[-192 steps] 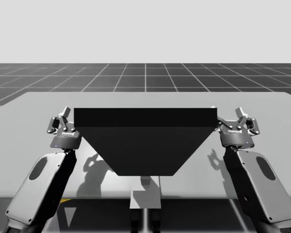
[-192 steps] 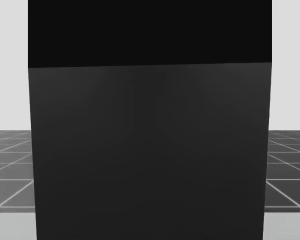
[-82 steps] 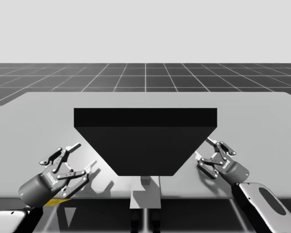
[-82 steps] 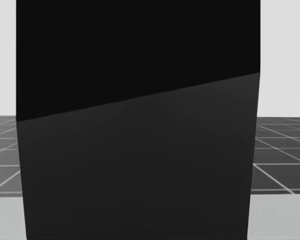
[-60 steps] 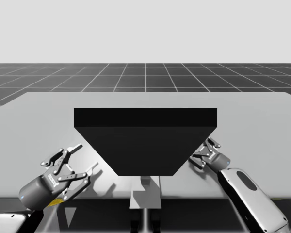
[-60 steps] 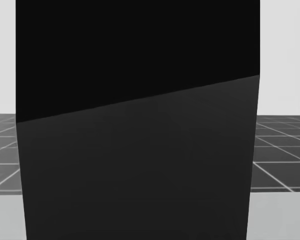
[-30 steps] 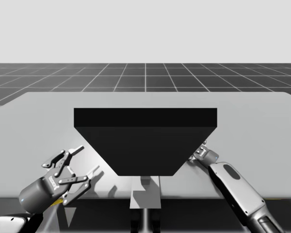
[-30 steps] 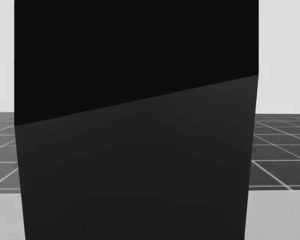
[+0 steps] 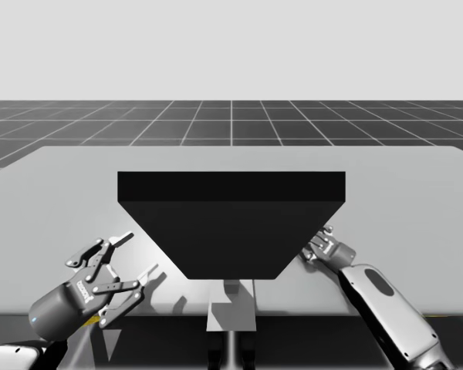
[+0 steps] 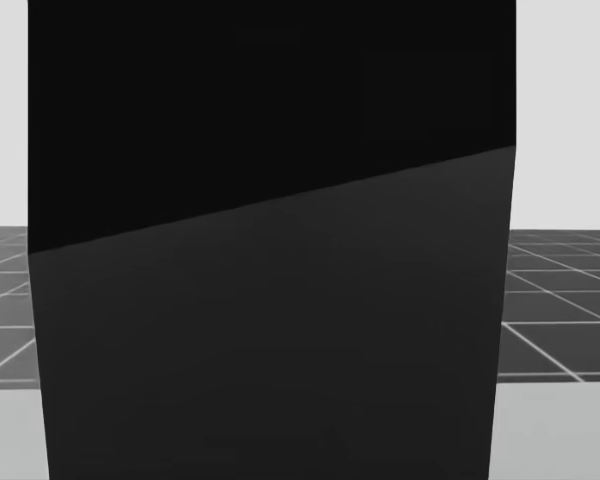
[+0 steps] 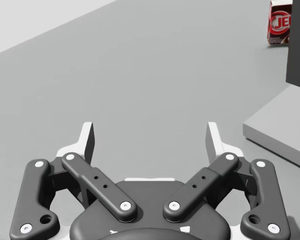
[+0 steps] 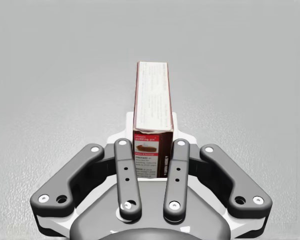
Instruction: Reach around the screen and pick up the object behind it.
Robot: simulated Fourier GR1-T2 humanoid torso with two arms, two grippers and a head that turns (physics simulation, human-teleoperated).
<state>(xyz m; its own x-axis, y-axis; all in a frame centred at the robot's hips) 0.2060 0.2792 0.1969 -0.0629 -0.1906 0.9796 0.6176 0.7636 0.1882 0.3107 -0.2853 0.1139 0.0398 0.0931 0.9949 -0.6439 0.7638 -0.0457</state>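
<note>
Upright red-and-white box [image 12: 151,100] behind screen [image 9: 231,223], pinched from both sides by fingers of right gripper [image 12: 151,131], narrow face toward the wrist camera. Seen from left wrist view too, same box [image 11: 279,22] well ahead, partly cut off by the screen's edge. In high view right gripper [image 9: 322,245] tucked at screen's lower right edge, pulled back a touch since half a second ago, forearm swung outward. Low over table [image 9: 62,177] left of screen, left gripper [image 9: 119,262] spread wide, nothing between its fingers, barely shifted. Both up at screen's top corners three seconds back. Head view shifted since then.
</note>
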